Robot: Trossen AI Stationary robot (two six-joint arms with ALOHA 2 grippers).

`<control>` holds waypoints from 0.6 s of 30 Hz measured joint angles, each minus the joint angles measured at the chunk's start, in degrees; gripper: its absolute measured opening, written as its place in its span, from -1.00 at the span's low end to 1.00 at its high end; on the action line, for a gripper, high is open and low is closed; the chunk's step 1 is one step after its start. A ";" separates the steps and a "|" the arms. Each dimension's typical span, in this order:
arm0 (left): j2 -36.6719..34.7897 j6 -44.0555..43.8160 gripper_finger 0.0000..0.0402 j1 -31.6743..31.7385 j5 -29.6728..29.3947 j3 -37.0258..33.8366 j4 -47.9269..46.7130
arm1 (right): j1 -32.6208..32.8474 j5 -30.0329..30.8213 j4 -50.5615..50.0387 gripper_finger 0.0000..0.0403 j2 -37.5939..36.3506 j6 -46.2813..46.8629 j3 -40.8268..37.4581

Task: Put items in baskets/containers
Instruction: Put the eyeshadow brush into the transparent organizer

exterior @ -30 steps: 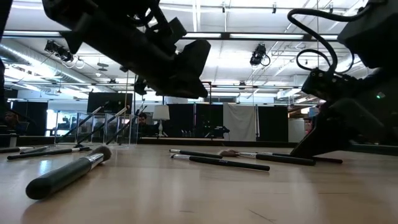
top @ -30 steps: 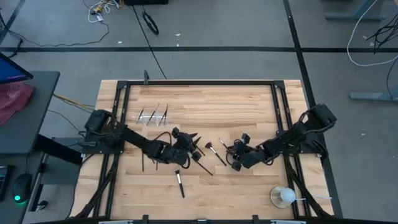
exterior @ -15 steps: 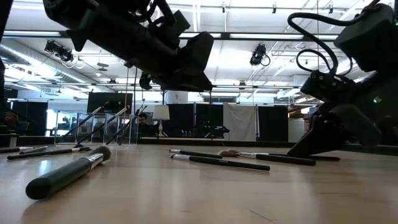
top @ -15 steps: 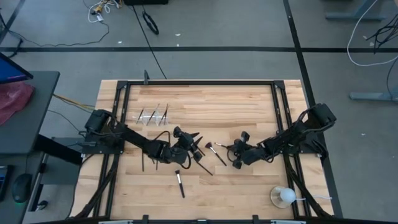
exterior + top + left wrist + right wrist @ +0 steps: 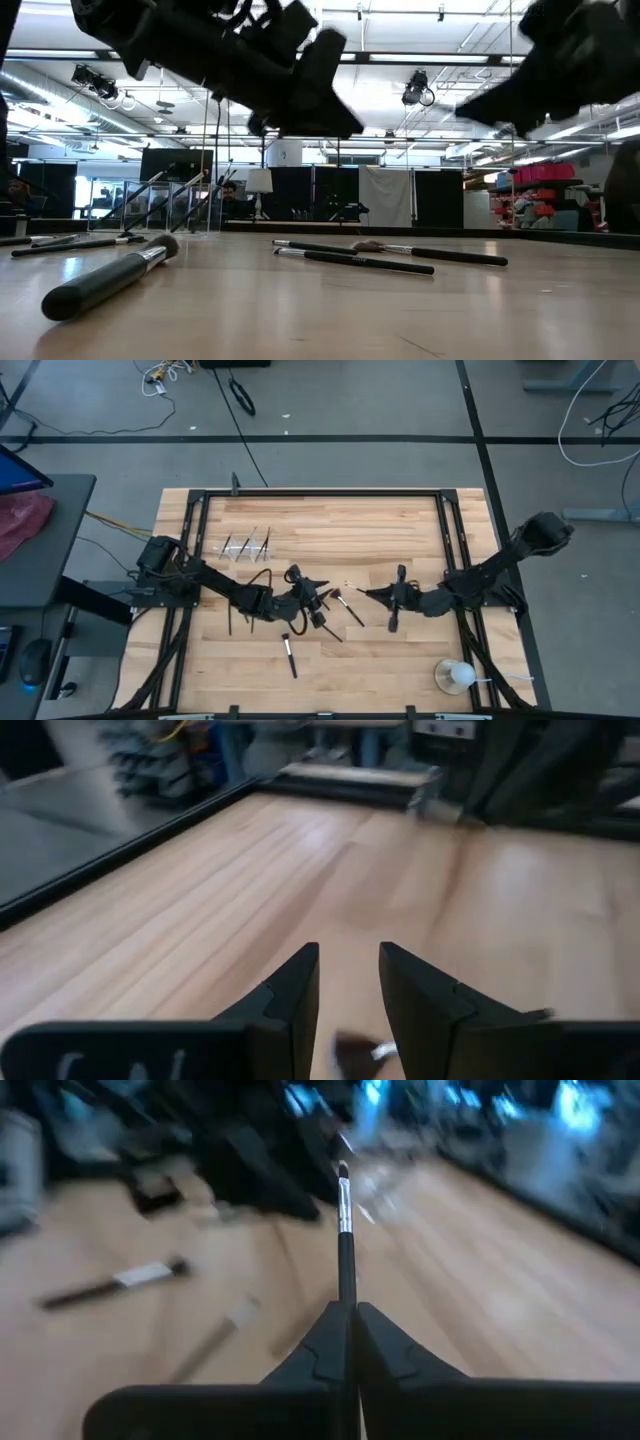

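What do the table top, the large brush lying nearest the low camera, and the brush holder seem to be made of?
Table top: pale wood planks, matt, with visible grain and joints.
Large brush: dark matt handle, probably plastic or painted wood, with a shiny silver ferrule, likely metal.
Brush holder: clear plastic or acrylic by its look, since the wood shows through it.

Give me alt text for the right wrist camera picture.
The right tool is shut on a thin makeup brush that points straight ahead above the wooden table. Another brush lies on the table beyond, near a dark arm.
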 joint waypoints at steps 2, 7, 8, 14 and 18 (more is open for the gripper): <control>0.43 3.79 -0.43 0.00 3.29 0.01 4.83 | 1.32 -2.07 5.89 -0.97 -1.34 -4.98 -0.37; 2.49 12.36 -0.43 0.87 16.14 -0.01 18.29 | 2.94 -11.31 19.21 -0.97 -1.35 -13.06 -0.92; 2.96 13.68 -0.43 1.26 19.38 0.02 20.70 | 2.94 -12.28 20.62 -0.97 -0.98 -13.40 -0.88; 5.14 15.37 -0.28 3.22 27.48 0.44 30.43 | 2.96 -13.93 23.08 -0.97 1.95 -13.14 -0.88; 5.27 15.40 -0.01 3.97 30.83 2.44 30.12 | 2.96 -13.94 25.64 -0.97 4.65 -12.93 -0.85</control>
